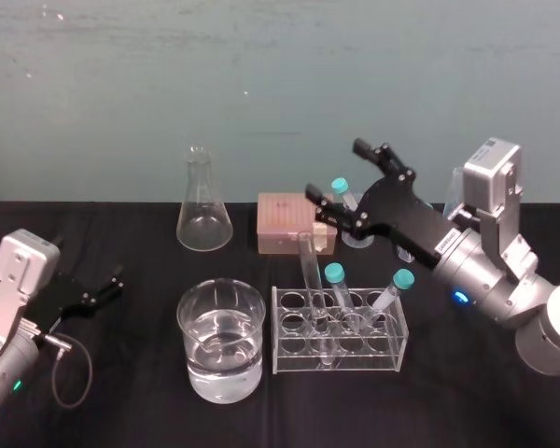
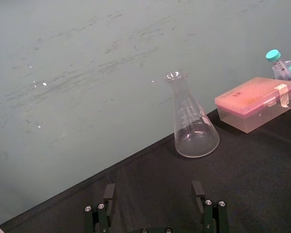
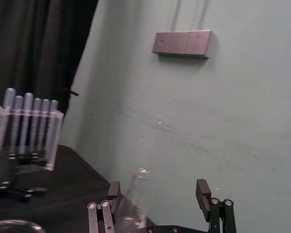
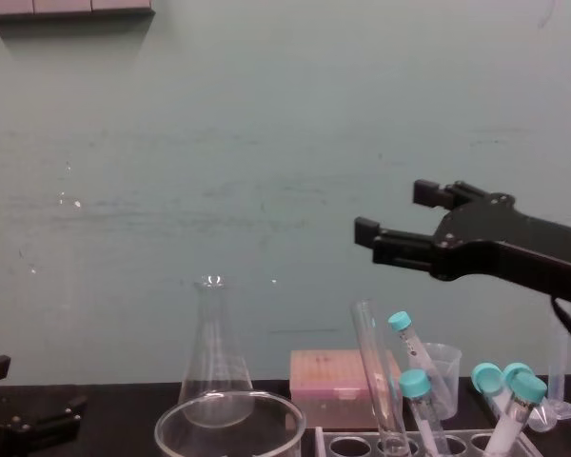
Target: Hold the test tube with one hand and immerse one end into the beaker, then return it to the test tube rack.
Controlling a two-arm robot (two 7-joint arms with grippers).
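Firstly, the head view. The test tube (image 1: 311, 280) stands in the left end of the test tube rack (image 1: 289, 360), uncapped, with nothing holding it. Its long axis is nearly upright, with the open mouth leaning a little toward your left. The right tool (image 1: 336, 170) hangs above and slightly right of that mouth, spread wide and empty, its fingers pointing left. The beaker (image 1: 221, 341), partly filled with clear liquid, sits on the dark surface (image 1: 121, 392) just left of the rack. The left tool (image 1: 105, 289) rests low at the far left, well apart from the tube, with the beaker between them. I judge your right arm the nearer one.

Next, the left wrist view. The left tool (image 2: 153, 194) is open with nothing between its fingers. It faces a conical flask (image 2: 194, 131) and a pink box (image 2: 254, 102).

Then the right wrist view. The right tool (image 3: 158, 189) is open and empty, looking toward the green wall.

Lastly, the chest view. The right tool (image 4: 395, 211) hovers high, and its nearer fingertip is almost straight above the tube's mouth. The test tube (image 4: 376, 381) rises from the rack (image 4: 362, 444) among teal-capped tubes. A grasp would probably mean coming down and closing across the tilted glass.
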